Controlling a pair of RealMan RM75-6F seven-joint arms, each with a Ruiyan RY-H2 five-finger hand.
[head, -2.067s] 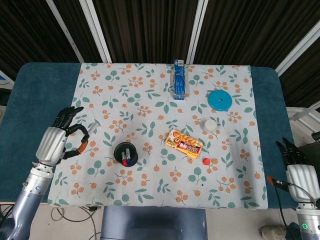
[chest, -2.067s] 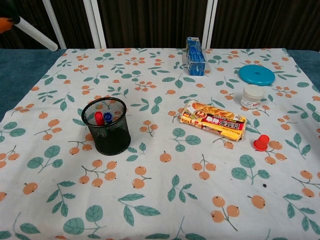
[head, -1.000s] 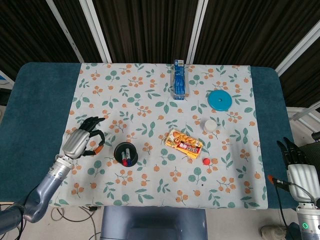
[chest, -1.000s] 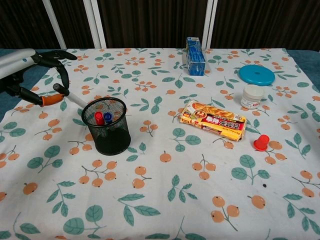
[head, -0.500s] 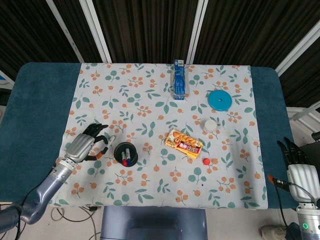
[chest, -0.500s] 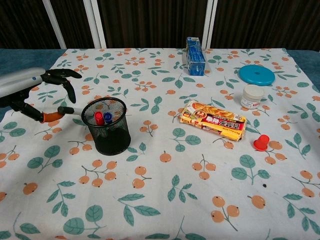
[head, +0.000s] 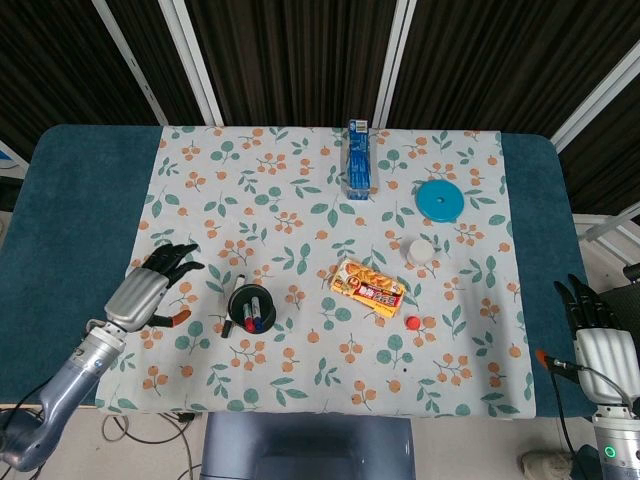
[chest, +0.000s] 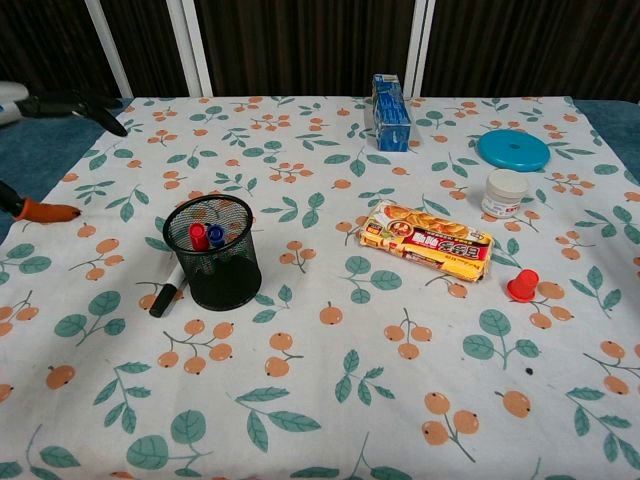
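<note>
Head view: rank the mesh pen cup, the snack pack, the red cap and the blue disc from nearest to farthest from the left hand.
From the left hand:
1. Mesh pen cup, just to its right.
2. Snack pack, mid-table.
3. Red cap, beyond the pack.
4. Blue disc, far right, toward the back.

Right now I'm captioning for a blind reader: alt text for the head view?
A marker lies on the floral tablecloth against a black pen cup, the open left robot hand beside it. A snack pack lies nearby.

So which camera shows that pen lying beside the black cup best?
The head view: the pen lies there almost in full against the cup. The chest view shows it only in part, the rest hidden by the cup.
</note>
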